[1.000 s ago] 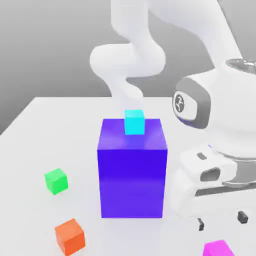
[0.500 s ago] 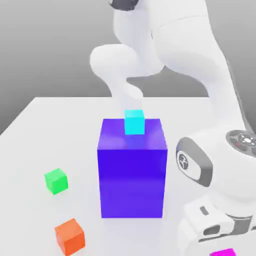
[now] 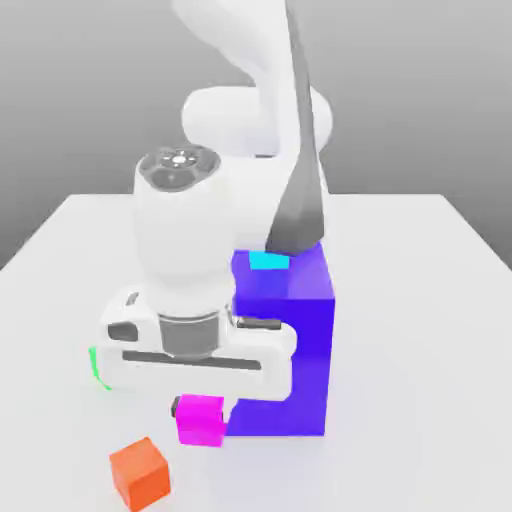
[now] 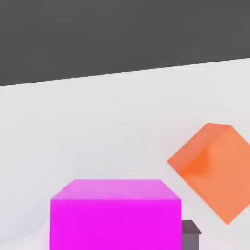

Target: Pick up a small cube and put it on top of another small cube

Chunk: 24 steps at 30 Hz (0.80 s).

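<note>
My gripper is shut on the small magenta-pink cube, which is held in front of the big purple block's lower corner on the exterior view's left. In the hand view the same pink cube sits close between the jaws, with one dark fingertip at its side. The small green cube shows as a thin sliver at the edge of the white hand, which covers the rest of it. It lies to the exterior view's left of the held cube.
A big purple block stands mid-table with a cyan cube on top. An orange cube lies on the white table just below and left of the held cube, and the orange cube is also in the hand view.
The arm swung from the exterior view's right to its left, past the purple block, carrying the pink cube. The hand now covers most of the green cube.
</note>
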Available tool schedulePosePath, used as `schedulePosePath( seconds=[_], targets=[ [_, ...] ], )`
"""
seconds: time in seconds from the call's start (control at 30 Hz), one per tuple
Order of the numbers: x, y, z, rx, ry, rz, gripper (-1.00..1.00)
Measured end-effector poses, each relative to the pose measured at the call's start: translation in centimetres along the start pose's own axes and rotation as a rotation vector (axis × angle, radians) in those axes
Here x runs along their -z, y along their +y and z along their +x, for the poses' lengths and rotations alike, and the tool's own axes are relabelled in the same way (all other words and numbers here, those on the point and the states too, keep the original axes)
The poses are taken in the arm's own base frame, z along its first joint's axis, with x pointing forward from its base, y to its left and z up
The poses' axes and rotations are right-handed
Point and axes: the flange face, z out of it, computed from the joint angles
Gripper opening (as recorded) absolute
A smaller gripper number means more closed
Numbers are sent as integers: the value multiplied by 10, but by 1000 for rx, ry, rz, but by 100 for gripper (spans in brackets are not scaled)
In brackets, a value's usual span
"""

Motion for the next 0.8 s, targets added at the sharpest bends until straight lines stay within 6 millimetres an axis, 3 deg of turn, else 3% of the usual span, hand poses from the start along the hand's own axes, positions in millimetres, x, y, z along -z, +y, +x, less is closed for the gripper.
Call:
schedulePosePath(
  seconds=[0.07,0.17,0.33,0.8],
  targets=[
    [5,68,23,-128,-7,17,-100],
    [8,91,6,-104,0,24,-100],
    [9,152,-9,-149,25,22,-100],
    [-34,149,-16,-138,-12,70,-100]
  ],
)
